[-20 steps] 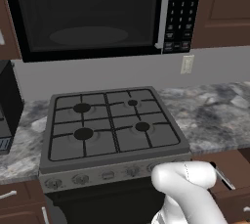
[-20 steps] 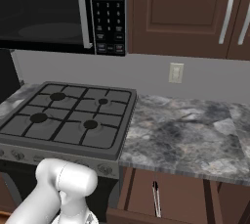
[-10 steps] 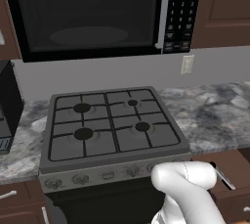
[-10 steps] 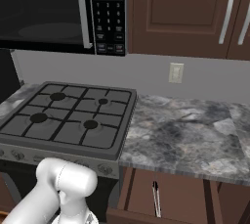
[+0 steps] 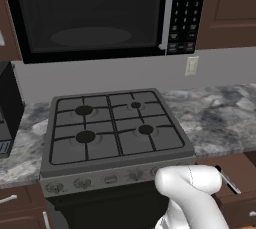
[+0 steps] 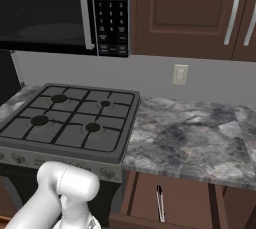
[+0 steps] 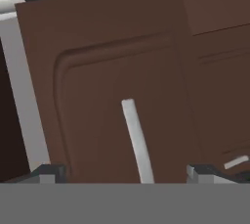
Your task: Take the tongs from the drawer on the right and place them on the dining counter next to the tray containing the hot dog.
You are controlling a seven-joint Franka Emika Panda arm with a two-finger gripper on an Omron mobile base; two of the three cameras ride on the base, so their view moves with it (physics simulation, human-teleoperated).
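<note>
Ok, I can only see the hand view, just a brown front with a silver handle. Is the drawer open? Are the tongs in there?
Observer: Yes. The right base view shows the drawer pulled out under the worktop, right of the stove.
Operator: And the tongs?
Observer: The tongs lie flat inside, near the drawer's left side, dark end toward the wall.
Operator: Is anything on top of them?
Observer: No, nothing covers them.

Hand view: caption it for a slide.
Open gripper facing the pulled-out drawer front, fingertips either side of its silver handle.
</note>
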